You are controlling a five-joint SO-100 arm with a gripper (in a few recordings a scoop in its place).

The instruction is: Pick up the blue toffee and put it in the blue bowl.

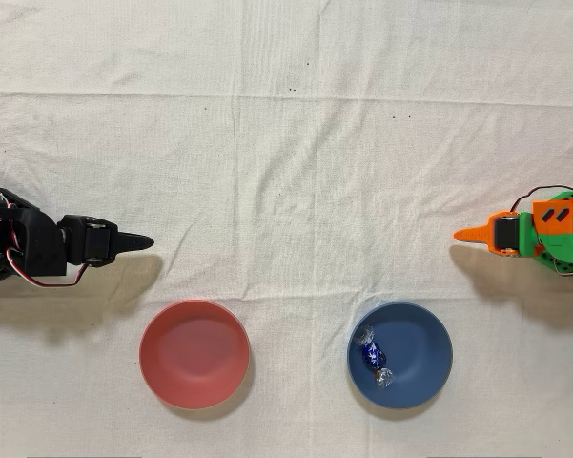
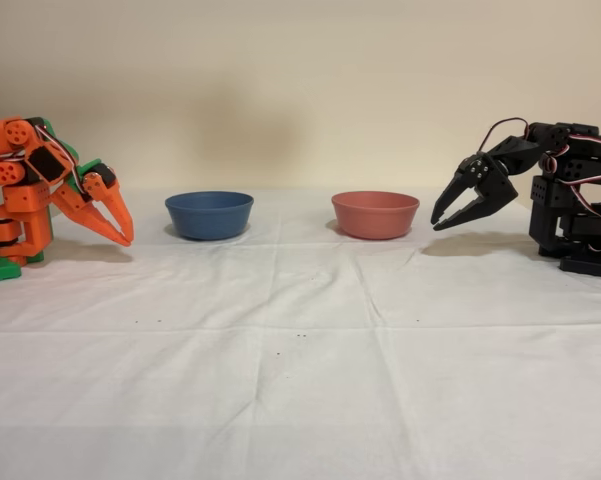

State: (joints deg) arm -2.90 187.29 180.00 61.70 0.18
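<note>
So from the overhead view, the toffee sits inside the right-hand bowl, toward its 9 o'clock side. The other bowl is at that one's 9 o'clock, well apart. The claw is up at its 2 o'clock.

A creased white tablecloth covers the table before a plain beige wall.

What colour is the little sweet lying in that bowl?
Shiny dark blue foil with clear twisted ends; the blue toffee shows best in the overhead view, inside the blue bowl.
</note>
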